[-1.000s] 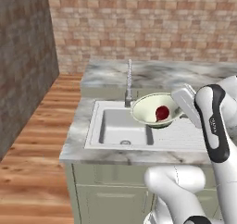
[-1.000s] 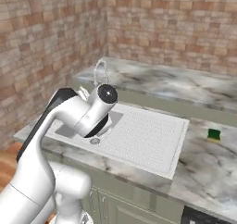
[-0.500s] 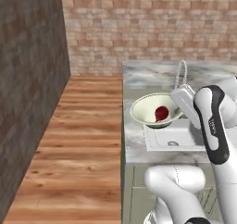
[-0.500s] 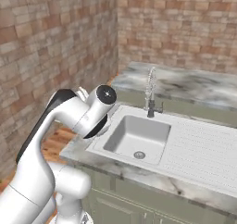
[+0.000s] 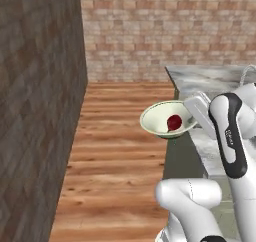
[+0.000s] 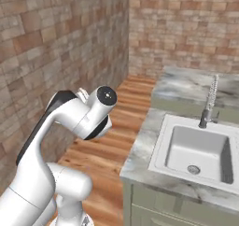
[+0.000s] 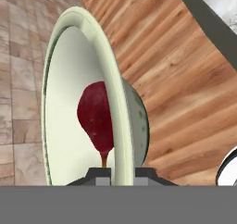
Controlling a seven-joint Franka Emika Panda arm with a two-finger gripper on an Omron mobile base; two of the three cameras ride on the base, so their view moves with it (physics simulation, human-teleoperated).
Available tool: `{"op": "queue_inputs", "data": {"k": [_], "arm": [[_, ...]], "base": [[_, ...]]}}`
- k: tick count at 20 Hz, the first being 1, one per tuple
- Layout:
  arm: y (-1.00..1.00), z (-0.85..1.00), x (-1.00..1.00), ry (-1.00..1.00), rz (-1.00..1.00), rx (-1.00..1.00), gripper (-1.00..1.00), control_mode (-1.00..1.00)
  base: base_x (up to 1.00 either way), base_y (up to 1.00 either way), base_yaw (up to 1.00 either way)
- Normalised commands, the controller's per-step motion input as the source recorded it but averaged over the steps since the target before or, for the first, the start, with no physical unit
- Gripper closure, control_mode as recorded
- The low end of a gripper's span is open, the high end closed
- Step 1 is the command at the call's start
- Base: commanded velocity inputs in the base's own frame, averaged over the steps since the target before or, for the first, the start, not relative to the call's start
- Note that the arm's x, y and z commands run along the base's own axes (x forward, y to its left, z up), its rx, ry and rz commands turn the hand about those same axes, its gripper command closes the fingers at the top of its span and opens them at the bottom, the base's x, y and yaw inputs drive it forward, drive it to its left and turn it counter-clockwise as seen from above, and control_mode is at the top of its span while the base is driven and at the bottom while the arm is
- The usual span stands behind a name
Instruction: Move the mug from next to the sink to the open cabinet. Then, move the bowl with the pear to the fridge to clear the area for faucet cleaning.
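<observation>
My gripper (image 5: 191, 119) is shut on the right rim of the bowl (image 5: 161, 117), a cream-white dish with a greenish outside. It holds the bowl in the air over the wooden floor, just left of the counter's end. The dark red pear (image 5: 174, 122) lies inside the bowl. In the hand view the bowl (image 7: 65, 102) stands edge-on, its rim pinched between the fingertips of the gripper (image 7: 118, 172), with the pear (image 7: 95, 116) resting low in it. The sink (image 6: 200, 148) and faucet (image 6: 210, 101) lie off to the right. The mug and fridge are out of view.
A grey marble counter (image 5: 200, 76) runs along the right, and its near corner (image 6: 142, 148) sits above sage-green cabinet fronts. A dark wall (image 5: 35, 111) closes the left side, with brick behind. Wooden floor (image 5: 115, 151) stretches between wall and counter.
The whole picture has swung left as the base moves, so the sink and counter slid to the right edge. The bowl with the pear stays gripped in the same pose.
</observation>
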Motion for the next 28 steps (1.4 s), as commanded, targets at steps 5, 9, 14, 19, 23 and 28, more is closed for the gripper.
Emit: {"op": "queue_inputs", "data": {"k": [5,9,14,19,23,28], "arm": [[0.0,0.0,0.0,0.0,0.0,0.0,1.0,1.0],[0.0,0.0,0.0,0.0,0.0,0.0,1.0,1.0],[0.0,0.0,0.0,0.0,0.0,0.0,1.0,1.0],[0.0,0.0,0.0,0.0,0.0,0.0,1.0,1.0],[0.0,0.0,0.0,0.0,0.0,0.0,1.0,1.0],[0.0,0.0,0.0,0.0,0.0,0.0,1.0,1.0]], "base": [[0.84,1.0,-0.32],[1.0,0.8,-0.4],[1.0,0.5,-0.42],[1.0,0.35,-0.42],[1.0,0.4,-0.44],[1.0,0.63,-0.48]]}}
